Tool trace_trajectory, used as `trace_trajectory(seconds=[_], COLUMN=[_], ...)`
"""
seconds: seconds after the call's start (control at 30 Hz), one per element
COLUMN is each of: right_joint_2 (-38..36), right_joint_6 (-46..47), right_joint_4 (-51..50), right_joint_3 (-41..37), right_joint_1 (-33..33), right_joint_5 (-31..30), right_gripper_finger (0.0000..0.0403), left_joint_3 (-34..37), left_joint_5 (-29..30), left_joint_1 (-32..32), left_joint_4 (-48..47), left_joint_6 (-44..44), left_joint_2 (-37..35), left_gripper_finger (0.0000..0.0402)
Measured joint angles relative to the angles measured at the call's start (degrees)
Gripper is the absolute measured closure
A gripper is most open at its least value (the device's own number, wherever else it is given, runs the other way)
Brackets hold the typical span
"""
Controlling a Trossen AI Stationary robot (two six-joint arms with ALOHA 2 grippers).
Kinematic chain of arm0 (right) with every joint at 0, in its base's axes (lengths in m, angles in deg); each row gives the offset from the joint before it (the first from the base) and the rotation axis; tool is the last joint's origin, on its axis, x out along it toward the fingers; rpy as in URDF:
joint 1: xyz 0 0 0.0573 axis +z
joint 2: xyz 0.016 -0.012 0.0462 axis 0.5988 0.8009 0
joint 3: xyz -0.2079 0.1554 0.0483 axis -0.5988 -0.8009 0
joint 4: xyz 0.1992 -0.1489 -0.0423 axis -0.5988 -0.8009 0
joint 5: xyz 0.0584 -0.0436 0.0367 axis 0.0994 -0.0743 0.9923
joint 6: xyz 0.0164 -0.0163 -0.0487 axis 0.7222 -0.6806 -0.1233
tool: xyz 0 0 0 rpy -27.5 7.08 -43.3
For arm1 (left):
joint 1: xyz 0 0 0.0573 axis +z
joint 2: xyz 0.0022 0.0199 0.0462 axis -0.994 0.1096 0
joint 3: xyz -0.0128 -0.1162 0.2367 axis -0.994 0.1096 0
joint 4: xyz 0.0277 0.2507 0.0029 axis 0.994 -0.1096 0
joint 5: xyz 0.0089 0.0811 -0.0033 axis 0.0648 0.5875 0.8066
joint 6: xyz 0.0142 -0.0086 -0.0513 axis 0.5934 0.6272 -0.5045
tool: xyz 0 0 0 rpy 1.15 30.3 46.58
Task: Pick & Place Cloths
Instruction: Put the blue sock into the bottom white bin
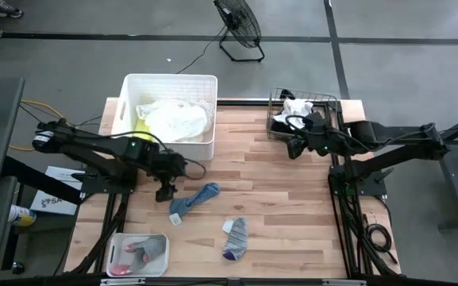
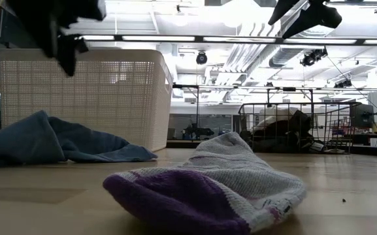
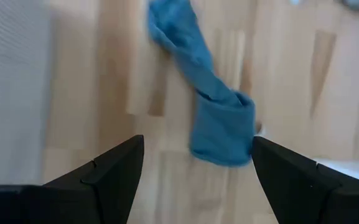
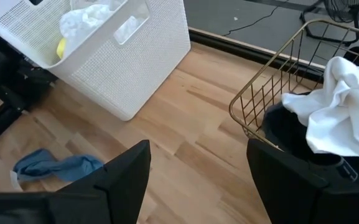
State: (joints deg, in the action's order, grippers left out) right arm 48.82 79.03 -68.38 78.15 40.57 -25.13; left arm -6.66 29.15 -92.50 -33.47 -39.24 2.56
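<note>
A blue sock (image 1: 195,200) lies rumpled and twisted on the wooden table, just right of my left gripper (image 1: 165,191). That gripper hovers open above it; in the left wrist view the sock (image 3: 210,106) lies ahead, between the spread fingers (image 3: 198,146). A grey sock with purple toe (image 1: 235,237) lies nearer the near edge, close to the low camera (image 2: 208,186). My right gripper (image 1: 294,149) is open and empty (image 4: 198,149), over the table beside the wire basket (image 1: 276,119), which holds white and black cloths (image 4: 335,106).
A white plastic bin (image 1: 173,78) at the far left holds a white cloth and something neon yellow (image 4: 63,46). A small tray (image 1: 161,238) at the near left corner holds grey-pink items. A fan stands on the floor beyond the table. Bare wood lies between the two socks and the basket.
</note>
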Motion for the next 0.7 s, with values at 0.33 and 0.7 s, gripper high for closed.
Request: trace_trajectory(seconds=[0.33,0.7], right_joint_2=[0.00,0.02], right_joint_6=[-0.62,-1.14], right_joint_4=[-0.02,-0.02], right_joint_3=[0.00,0.00], right_joint_1=[-0.02,-0.02], right_joint_5=[-0.02,0.00], right_gripper_finger=[0.0144,0.0144], left_joint_3=[10.41,17.54], left_joint_5=[-7.10,-8.32], left_joint_1=[0.07,0.07], left_joint_4=[9.02,26.02], left_joint_6=[6.97,9.40], left_joint_2=[0.00,-0.02], left_gripper_finger=[0.0110,0.0110])
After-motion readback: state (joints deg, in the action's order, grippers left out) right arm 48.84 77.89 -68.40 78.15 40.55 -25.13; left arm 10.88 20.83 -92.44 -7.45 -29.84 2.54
